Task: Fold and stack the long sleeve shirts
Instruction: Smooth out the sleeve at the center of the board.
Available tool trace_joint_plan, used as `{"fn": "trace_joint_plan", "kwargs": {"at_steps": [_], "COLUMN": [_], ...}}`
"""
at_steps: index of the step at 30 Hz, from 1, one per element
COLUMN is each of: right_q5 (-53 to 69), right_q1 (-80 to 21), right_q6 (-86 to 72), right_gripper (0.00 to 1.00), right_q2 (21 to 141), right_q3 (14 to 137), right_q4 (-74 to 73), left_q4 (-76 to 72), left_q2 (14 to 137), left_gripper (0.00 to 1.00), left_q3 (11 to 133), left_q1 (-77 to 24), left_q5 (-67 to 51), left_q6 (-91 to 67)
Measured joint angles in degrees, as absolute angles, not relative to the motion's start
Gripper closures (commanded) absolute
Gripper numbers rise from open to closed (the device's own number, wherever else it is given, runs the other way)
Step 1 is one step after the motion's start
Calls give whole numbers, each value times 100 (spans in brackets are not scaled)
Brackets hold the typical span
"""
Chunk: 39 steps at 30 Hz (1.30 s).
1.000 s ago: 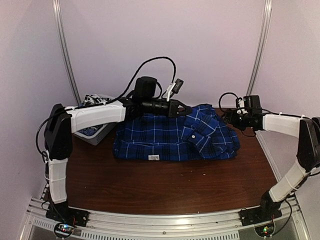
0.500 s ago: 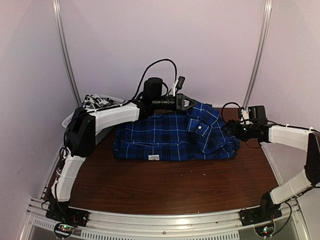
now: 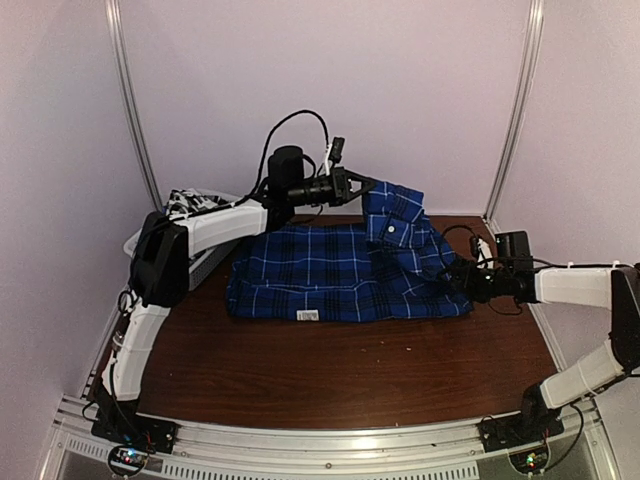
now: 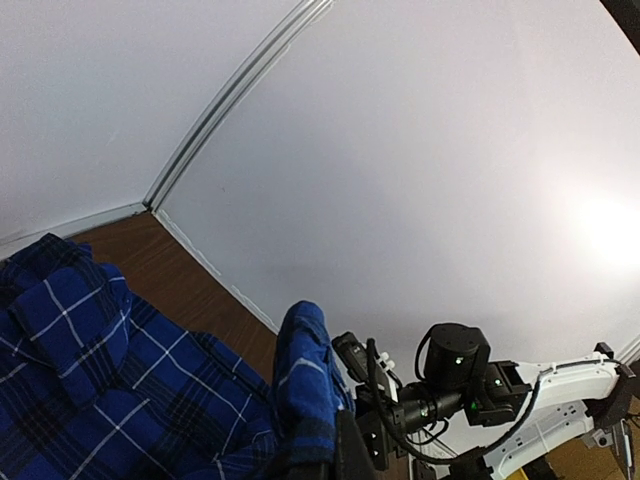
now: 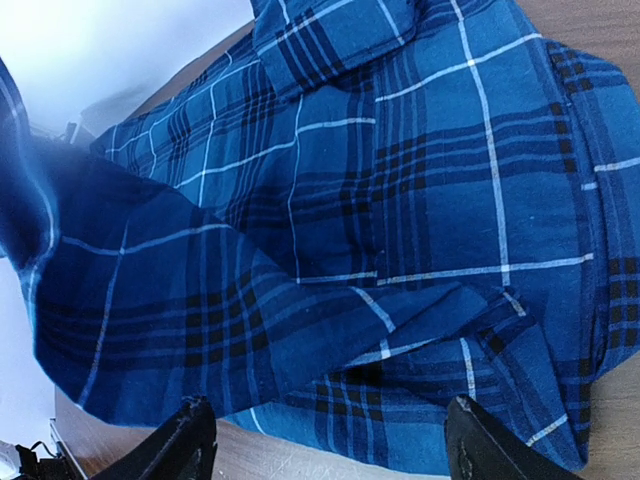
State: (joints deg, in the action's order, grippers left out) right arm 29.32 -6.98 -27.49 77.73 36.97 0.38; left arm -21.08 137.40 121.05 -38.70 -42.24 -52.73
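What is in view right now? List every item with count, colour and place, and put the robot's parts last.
blue plaid shirt: one, royal blue and navy with thin white lines, spread across the far half of the table, one cuffed sleeve lifted
black-and-white checked shirt: one, bundled in the basket at far left
basket: one, white, far left of the table, partly behind the left arm
table: one, dark brown, under everything
left gripper: one, black, shut on the raised sleeve at the far side
right gripper: one, black, open, at the blue shirt's right edge
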Motion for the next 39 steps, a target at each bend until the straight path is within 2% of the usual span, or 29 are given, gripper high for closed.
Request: {"fn": "trace_joint_plan", "kwargs": {"at_steps": [12, 21, 26, 33, 39], "right_q5": [3498, 3538, 3479, 3319, 3190], "right_q1": [-913, -1304, -1326, -1321, -1269], "right_q6": [-2877, -2847, -2825, -2851, -2954], "right_gripper": [28, 28, 29, 29, 29], "right_q2": [7806, 7629, 8132, 9258, 9651], "right_q3": [3218, 3002, 3133, 3962, 4405], "right_q4": [580, 849, 1164, 1588, 1981], "left_q4": [-2403, -2510, -2705, -2740, -2738], "left_q2": [13740, 13740, 13738, 13734, 13651], "left_gripper": [100, 100, 100, 100, 100], "left_q3": [12044, 12014, 11769, 11539, 11382], "left_q1": [-3857, -3857, -3857, -3857, -3857], "left_q5": [-4189, -4136, -4139, -4185, -4250], "left_q6": [-5548, -5653, -5723, -5756, -5701]}}
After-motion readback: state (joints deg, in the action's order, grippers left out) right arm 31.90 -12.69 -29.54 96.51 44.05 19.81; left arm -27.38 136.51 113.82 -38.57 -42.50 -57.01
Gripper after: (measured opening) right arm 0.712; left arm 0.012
